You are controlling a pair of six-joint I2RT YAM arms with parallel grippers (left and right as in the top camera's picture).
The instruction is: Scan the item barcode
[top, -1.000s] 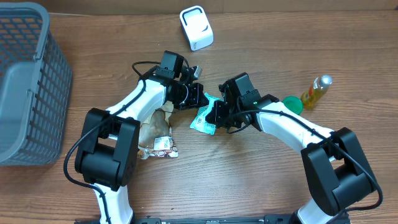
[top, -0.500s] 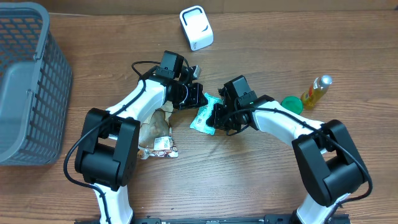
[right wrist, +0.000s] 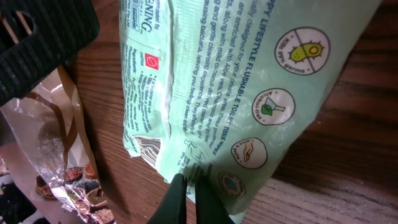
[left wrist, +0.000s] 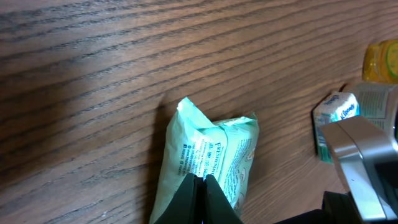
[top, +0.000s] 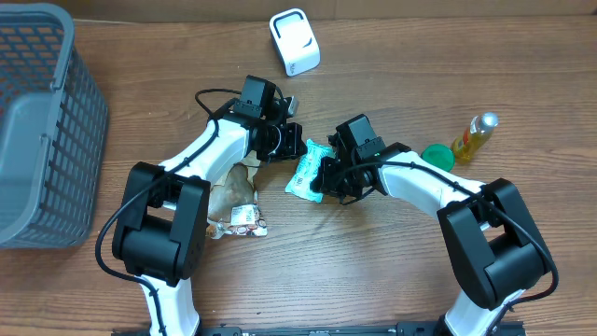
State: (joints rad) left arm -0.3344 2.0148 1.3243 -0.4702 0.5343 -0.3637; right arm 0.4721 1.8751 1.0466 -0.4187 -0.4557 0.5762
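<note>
Closest in, the right end effector (right wrist: pixel 186 190) is seen clenched at the lower edge of the flushable wipes pack (right wrist: pixel 236 93), with no film pinched between its tips. The left end effector (left wrist: pixel 200 193) is likewise clenched, and nothing appears to be caught in it. The pack lies on the tabletop (top: pixel 373 271) between the two arms, and its crumpled far end seems to rest on the wood.

The pack is judged light, soft and saggy, with slick film that could slide out of a thin pinch. A firm hold is best taken on a sealed end seam, so that the printed panel is kept flat and uncovered.

Printed text and round icons are shown by the right wrist view, yet no barcode can be made out there. Only small print and the bunched end are given by the left wrist view.

Just beside the pack, brown snack wrappers (top: pixel 233 201) are spotted. Further right come a green lid (top: pixel 436 155) and a yellow bottle (top: pixel 474 133). Farthest off, and shown by the overhead view alone, are the white scanner (top: pixel 295 42) and the grey basket (top: pixel 47 140).
</note>
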